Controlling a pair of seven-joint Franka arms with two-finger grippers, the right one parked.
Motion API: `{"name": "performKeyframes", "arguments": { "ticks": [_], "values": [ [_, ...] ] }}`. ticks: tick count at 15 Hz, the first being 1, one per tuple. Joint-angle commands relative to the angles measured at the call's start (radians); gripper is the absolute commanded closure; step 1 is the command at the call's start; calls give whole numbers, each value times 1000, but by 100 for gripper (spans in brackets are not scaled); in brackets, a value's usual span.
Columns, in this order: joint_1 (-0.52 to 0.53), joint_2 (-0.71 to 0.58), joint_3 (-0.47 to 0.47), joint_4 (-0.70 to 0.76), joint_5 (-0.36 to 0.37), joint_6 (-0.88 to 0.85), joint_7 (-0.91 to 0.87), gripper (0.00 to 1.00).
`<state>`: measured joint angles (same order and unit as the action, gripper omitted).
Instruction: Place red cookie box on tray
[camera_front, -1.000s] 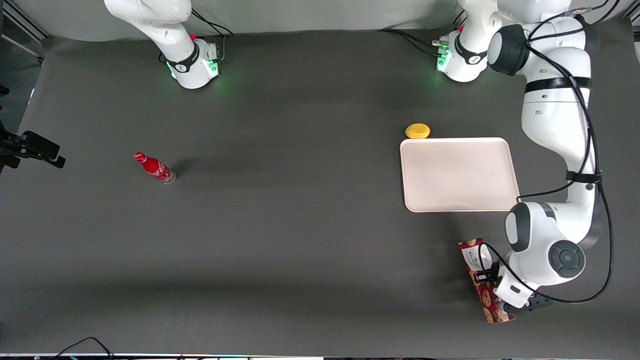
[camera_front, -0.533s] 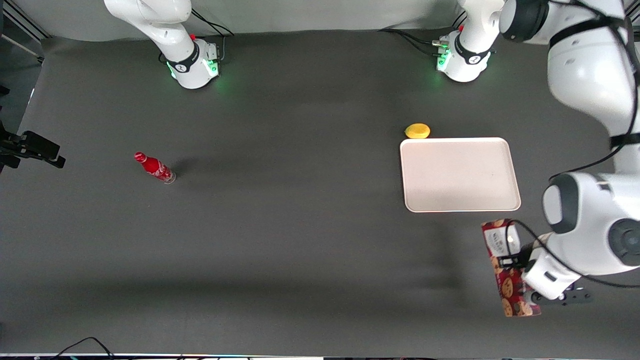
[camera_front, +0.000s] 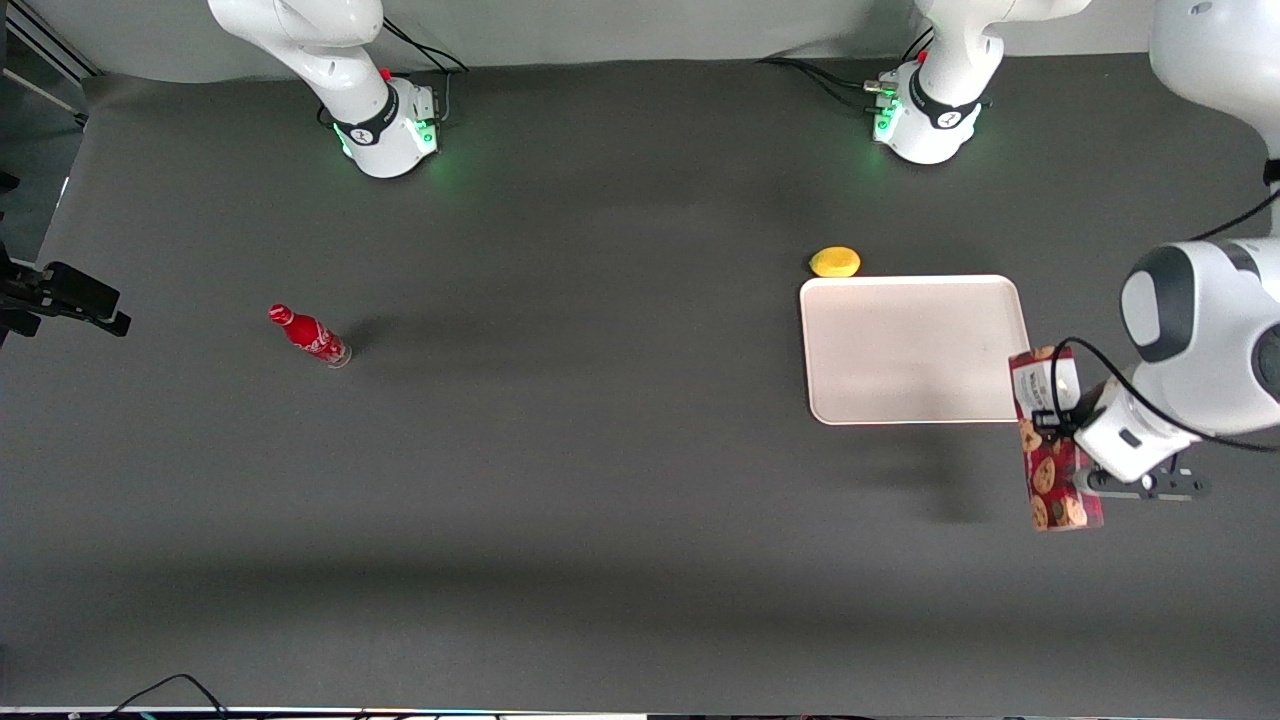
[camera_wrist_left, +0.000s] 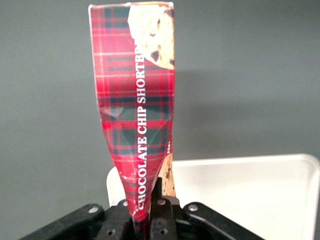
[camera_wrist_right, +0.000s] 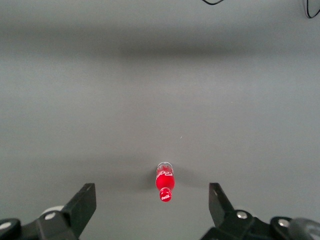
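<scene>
Currently the dark table (camera_front: 600, 480) fills the front view, with the cream tray (camera_front: 915, 345) at right of centre; nothing is seen in the tray, its surface bare. The red cookie box (camera_front: 1055, 440) is held in the air at the lower right of the front view, its white-label end overlapping the tray's lower-right corner, the rest hanging over bare table nearer the camera. The gripper (camera_front: 1075, 440) is clenched on the box around mid-length; in the wrist view the carton (camera_wrist_left: 137, 125) is seen pinched and creased where the gripper (camera_wrist_left: 150, 215) closes on it, with the tray (camera_wrist_left: 250, 195) below.

Risks, as judged: the box is long and gripped on a narrow face, so it could pivot or slip during the carry; the crushed cardboard may give further. If released here, most of the box would likely land off the tray or tip over the rim. More travel toward the tray centre is needed.

Smaller items: a yellow object (camera_front: 834, 262) just beside the tray's upper-left corner, and a small red bottle (camera_front: 308, 335) at left, well apart.
</scene>
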<state>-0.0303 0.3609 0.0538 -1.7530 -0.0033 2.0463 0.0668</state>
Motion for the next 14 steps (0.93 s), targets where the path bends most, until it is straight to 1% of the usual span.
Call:
{"name": "performKeyframes", "arguments": {
  "ticks": [1,2,5,7,9,10,14],
  "values": [
    [0,-201,40,-343,9,139,74,100],
    [-2,-218,66,-397,8,178,97,100],
    [0,-258,90,-563,2,312,113,100],
    [0,-267,104,-641,-1,392,114,100],
    [-2,-266,106,-710,-7,507,123,100],
    [-2,-266,106,-741,-7,552,123,100],
    [-2,-255,107,-750,-9,557,123,100]
  ]
}}
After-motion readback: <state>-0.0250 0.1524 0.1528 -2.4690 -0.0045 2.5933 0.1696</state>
